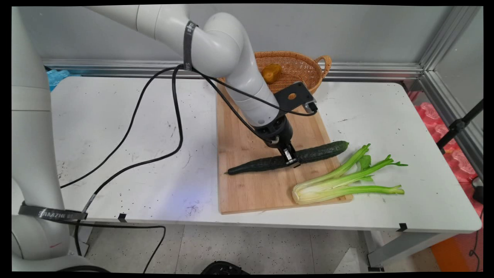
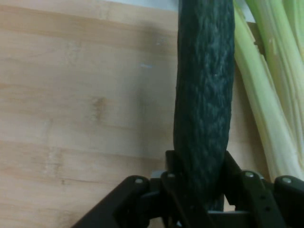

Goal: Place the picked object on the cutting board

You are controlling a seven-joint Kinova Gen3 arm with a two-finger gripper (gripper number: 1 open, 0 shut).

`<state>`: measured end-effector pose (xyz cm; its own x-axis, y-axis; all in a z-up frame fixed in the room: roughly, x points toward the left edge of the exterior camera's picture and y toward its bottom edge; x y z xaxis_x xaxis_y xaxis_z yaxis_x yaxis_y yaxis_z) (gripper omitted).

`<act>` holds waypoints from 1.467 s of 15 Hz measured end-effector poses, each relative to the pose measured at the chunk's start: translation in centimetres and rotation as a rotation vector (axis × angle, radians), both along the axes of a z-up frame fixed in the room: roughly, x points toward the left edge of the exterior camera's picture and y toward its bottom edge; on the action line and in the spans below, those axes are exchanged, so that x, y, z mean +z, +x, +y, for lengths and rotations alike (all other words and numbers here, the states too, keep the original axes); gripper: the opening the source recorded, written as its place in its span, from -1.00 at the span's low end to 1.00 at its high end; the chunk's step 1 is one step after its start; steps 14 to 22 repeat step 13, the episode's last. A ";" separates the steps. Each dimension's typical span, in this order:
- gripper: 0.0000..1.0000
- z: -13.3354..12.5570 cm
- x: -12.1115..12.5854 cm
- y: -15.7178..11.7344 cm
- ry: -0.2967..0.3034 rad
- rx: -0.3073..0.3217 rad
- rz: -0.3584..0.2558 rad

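Cucumber [image 1: 287,159] lies lengthwise across the wooden cutting board [image 1: 262,193] on the white bench [image 1: 115,135], and the black pincer [image 1: 290,159] is down on its middle, fingers clamped against both sides of the dark, bumpy skin. Close up, the cucumber [image 2: 204,104] runs straight out from between them. Celery [image 1: 343,179] rests just beside it, root end on the board's corner, leafy tips on the bench. A wicker basket [image 1: 299,67] with something orange [image 1: 271,73] inside sits behind the board
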<state>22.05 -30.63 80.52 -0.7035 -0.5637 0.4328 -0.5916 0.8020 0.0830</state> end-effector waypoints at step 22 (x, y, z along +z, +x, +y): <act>1.00 -0.1 -0.9 -0.1 0.013 0.009 0.045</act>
